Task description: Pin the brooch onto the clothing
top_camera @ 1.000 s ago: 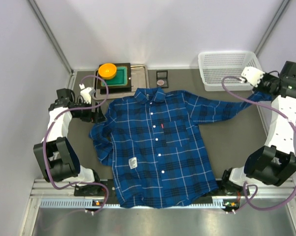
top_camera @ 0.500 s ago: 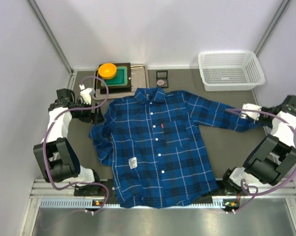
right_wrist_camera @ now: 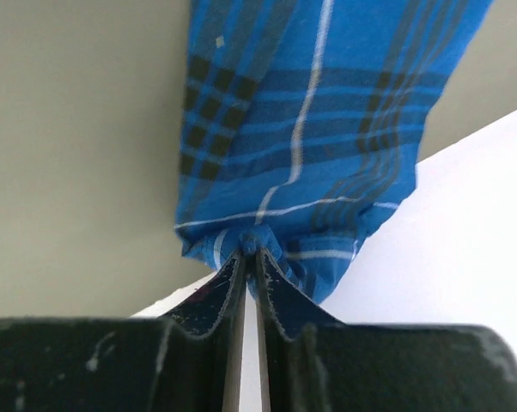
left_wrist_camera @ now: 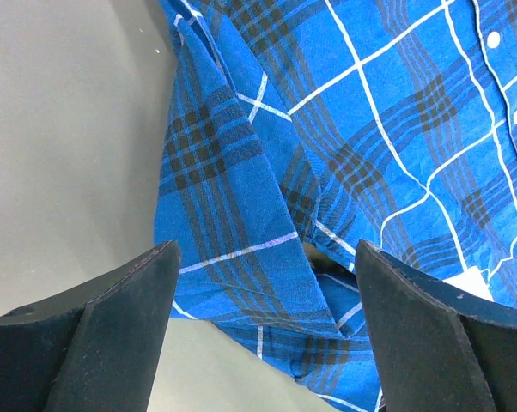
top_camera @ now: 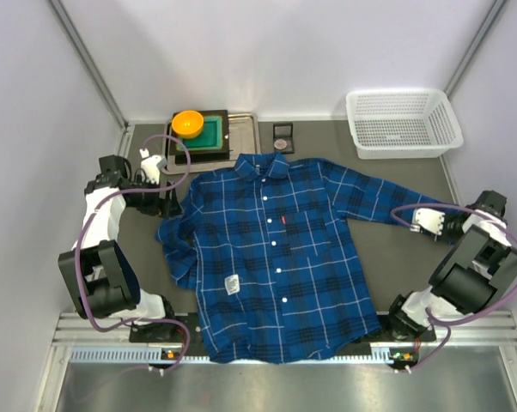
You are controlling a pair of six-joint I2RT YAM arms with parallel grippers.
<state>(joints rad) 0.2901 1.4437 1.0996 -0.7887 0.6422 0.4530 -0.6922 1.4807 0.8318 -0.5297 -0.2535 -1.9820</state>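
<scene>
The clothing (top_camera: 271,249), a blue plaid shirt, lies spread front-up on the table with its collar at the far side. Its right sleeve (top_camera: 379,199) runs out to my right gripper (top_camera: 420,220). In the right wrist view that gripper (right_wrist_camera: 248,253) is shut on the bunched cuff (right_wrist_camera: 301,163). My left gripper (top_camera: 169,209) hovers open over the folded left sleeve (left_wrist_camera: 233,197), its fingers (left_wrist_camera: 104,326) wide apart and holding nothing. The brooch (top_camera: 281,143), a small round pinkish disc, rests in a dark little case just beyond the collar.
A white mesh basket (top_camera: 403,123) stands at the back right. An orange round dish (top_camera: 187,122) sits on a green block on a metal tray (top_camera: 244,137) at the back left. White walls close in on both sides.
My right arm has swung from beside the basket down toward the near right, and the sleeve end now bends that way with it. The left arm has stayed put.
</scene>
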